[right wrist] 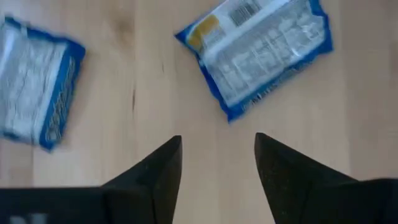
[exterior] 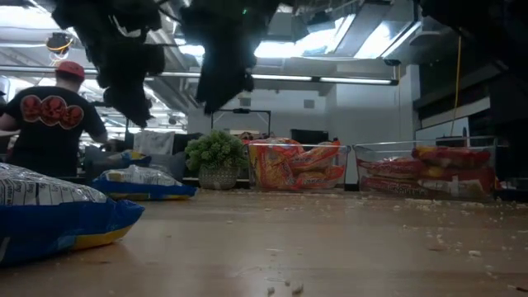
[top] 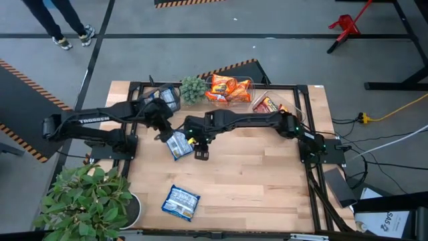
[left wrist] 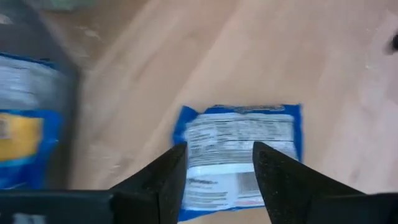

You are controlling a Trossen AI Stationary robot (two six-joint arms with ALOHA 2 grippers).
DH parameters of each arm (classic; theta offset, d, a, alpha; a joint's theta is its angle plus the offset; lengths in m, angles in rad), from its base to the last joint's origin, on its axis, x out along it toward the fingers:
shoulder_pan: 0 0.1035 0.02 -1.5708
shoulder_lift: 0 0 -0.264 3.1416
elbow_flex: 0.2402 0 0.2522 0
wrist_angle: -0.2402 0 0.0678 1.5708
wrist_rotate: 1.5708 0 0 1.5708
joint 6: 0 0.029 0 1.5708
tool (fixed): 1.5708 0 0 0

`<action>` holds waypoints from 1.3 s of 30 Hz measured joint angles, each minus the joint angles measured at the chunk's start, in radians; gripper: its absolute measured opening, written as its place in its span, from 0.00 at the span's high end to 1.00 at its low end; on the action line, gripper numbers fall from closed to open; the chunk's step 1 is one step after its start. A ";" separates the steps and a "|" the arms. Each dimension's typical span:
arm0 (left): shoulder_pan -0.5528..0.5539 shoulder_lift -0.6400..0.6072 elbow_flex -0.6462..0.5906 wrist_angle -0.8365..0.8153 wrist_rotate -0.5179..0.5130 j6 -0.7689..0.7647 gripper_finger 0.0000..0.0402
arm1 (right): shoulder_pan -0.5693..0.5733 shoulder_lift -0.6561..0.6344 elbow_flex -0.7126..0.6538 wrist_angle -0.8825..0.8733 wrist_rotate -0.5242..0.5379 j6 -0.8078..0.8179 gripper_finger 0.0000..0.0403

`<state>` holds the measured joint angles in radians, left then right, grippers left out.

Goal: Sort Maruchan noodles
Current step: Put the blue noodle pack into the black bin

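Note:
A blue-and-white Maruchan noodle packet (top: 178, 144) lies flat on the wooden table near its middle. My left gripper (top: 164, 129) hangs open above it; in the left wrist view the packet (left wrist: 239, 146) shows between and beyond the two fingers. My right gripper (top: 200, 148) hangs open just right of that packet (right wrist: 261, 53), over bare wood. A second blue packet (top: 180, 202) lies flat near the table's front edge, and it is the packet (right wrist: 37, 90) at the side of the right wrist view. In the low view both grippers are well above the tabletop.
Along the far edge stand a clear bin of blue packets (top: 164, 97), a small green plant (top: 192, 88), a clear bin of orange packets (top: 227, 88) and a clear bin of red packets (top: 271, 106). A large potted plant (top: 87, 201) is at the near left corner. A person (exterior: 49, 124) stands behind.

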<state>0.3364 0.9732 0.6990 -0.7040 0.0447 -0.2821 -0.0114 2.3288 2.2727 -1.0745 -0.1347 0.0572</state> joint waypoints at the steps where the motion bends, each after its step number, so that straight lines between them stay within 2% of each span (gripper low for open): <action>1: -0.009 -0.001 -0.016 0.016 0.018 -0.012 0.55 | 0.000 0.000 -0.025 0.039 -0.002 0.022 0.53; 10: -0.076 -0.027 -0.193 0.160 0.007 -0.157 0.55 | 0.009 0.004 -0.283 0.259 -0.164 0.187 0.53; 15: -0.083 -0.022 -0.242 0.165 -0.023 -0.198 0.55 | 0.015 0.001 -0.339 0.406 -0.117 0.294 0.53; 19: -0.083 -0.023 -0.291 0.192 -0.017 -0.210 0.55 | 0.012 0.001 -0.338 0.439 -0.076 0.306 0.53; 27: -0.083 -0.024 -0.408 0.345 0.034 -0.305 0.55 | 0.010 0.001 -0.338 0.505 -0.080 0.329 0.53; 33: -0.082 -0.024 -0.455 0.390 0.087 -0.344 0.55 | -0.003 0.001 -0.338 0.544 0.089 0.442 0.53; 39: -0.082 -0.025 -0.497 0.436 0.093 -0.418 0.56 | -0.034 0.001 -0.338 0.542 0.023 0.471 0.53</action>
<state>0.2543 0.9478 0.2022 -0.2676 0.1379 -0.7004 -0.0452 2.3302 1.9350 -0.5329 -0.1121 0.5286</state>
